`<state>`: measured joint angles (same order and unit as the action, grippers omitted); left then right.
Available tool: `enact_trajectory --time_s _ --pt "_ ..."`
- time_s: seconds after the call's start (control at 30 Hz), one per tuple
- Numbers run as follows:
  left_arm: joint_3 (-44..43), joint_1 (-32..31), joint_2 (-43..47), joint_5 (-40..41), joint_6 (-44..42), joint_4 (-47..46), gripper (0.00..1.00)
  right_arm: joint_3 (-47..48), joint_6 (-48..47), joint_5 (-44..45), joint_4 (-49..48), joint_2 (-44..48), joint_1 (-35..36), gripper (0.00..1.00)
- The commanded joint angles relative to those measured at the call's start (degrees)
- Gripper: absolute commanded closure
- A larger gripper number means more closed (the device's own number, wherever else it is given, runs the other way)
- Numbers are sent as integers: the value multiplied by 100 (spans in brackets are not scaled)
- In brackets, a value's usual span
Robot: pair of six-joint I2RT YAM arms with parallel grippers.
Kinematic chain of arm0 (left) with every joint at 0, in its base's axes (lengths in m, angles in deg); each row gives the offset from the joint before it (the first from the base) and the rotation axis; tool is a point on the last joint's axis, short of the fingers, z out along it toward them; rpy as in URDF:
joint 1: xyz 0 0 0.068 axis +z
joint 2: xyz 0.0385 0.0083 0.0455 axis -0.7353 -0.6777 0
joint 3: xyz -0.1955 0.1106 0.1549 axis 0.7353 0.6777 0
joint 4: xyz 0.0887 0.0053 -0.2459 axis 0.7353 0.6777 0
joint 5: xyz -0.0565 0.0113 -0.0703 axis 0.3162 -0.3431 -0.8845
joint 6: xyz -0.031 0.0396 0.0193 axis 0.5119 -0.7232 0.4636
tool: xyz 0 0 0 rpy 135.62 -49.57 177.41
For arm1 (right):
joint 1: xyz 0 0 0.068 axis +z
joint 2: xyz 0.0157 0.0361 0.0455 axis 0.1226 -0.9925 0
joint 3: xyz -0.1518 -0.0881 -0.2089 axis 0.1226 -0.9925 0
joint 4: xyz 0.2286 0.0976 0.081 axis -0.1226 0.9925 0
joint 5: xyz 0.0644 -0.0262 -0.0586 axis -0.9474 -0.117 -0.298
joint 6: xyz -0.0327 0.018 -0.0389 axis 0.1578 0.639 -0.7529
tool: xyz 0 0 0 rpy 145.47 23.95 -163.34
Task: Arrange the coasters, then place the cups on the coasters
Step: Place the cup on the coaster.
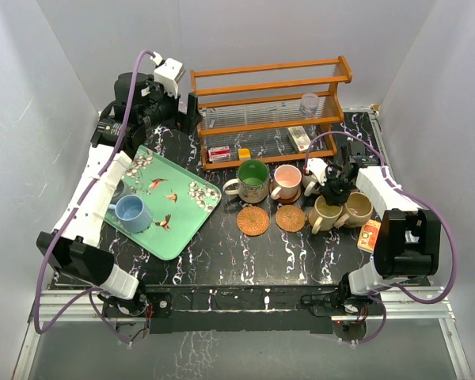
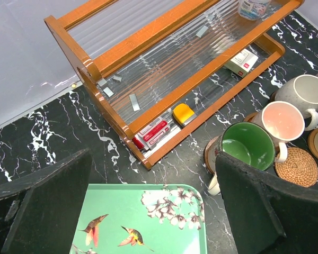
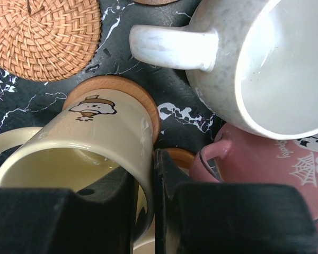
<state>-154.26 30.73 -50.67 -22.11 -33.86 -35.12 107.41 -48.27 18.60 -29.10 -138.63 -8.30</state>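
Right jaws pinch the pale yellow mug's (image 3: 90, 143) wall, the mug on a wooden coaster (image 3: 150, 108) before the rack (image 1: 269, 84); left jaws gape wide left of the rack.

Bright, even light comes from above. Shadows are soft and small. The wooden rack (image 2: 90, 69) has little shiny spots on its corner. The close-up pictures look sharp, not fuzzy.
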Motion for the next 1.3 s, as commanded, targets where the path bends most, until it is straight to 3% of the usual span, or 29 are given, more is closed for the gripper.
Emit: enact_trajectory --time_s 0.0,0.57,1.27 --pt "72 56 299 -173 62 -95 1 40 130 -232 -276 204 -17 100" --pt "133 88 342 -236 77 -108 1 -160 117 -90 -382 192 -24 100" --pt "334 128 508 -199 34 -115 1 146 385 -49 -117 398 -21 69"
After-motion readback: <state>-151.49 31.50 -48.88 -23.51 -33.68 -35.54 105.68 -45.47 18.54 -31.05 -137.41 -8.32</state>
